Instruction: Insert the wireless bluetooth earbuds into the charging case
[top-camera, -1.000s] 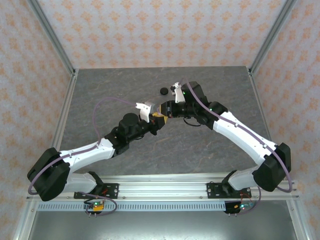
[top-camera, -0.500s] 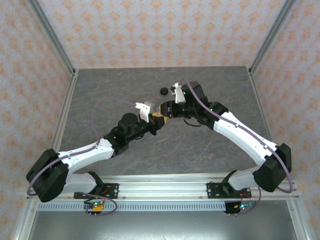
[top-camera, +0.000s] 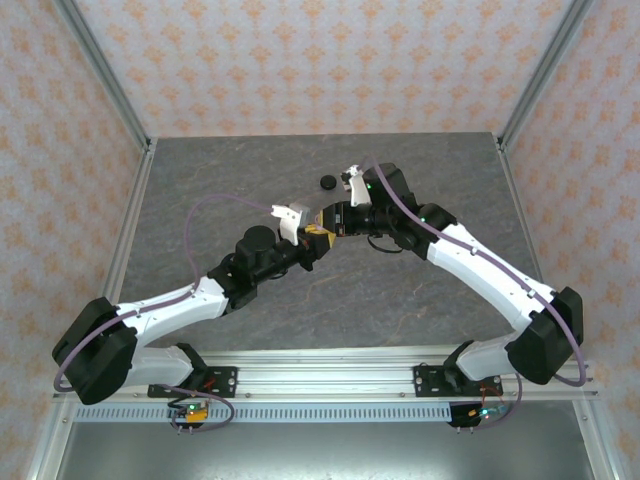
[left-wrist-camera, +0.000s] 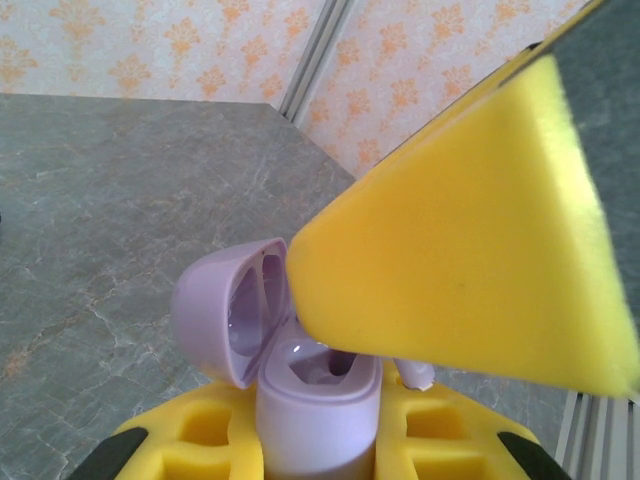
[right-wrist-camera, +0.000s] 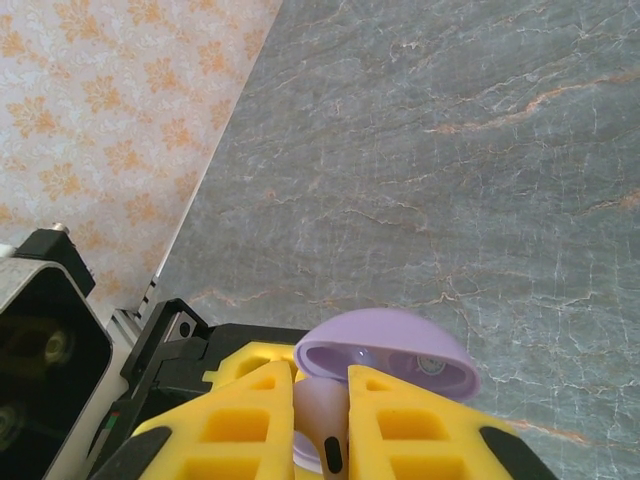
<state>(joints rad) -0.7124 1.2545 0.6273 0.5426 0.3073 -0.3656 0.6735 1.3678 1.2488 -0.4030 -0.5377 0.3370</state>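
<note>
The left hand (top-camera: 313, 238) was closed narrowly on the lavender charging case (left-wrist-camera: 320, 410), gripping its lower body between the yellow fingers at the bottom of the left wrist view. It held the case upright and off the surface (top-camera: 420, 290), near the middle of the overhead view. The lid (left-wrist-camera: 225, 320) was swung open to the left, so the sockets faced up and toward the other arm. That pose looked chosen to give a steady, open target.

The right hand (right-wrist-camera: 320, 400) had its fingers drawn close, pinching a lavender earbud (right-wrist-camera: 322, 440) between them at the bottom centre of the right wrist view. The open lid lay just beyond the fingertips. In the left wrist view one of its yellow pads (left-wrist-camera: 470, 230) crossed the right half of the frame, touching or almost touching the case mouth, and it hid whether the earbud had seated. I judged this to be the insertion step, needing a fine downward push.

A black disc (top-camera: 325, 181) lay on the surface above the hands in the overhead view, well apart.
</note>
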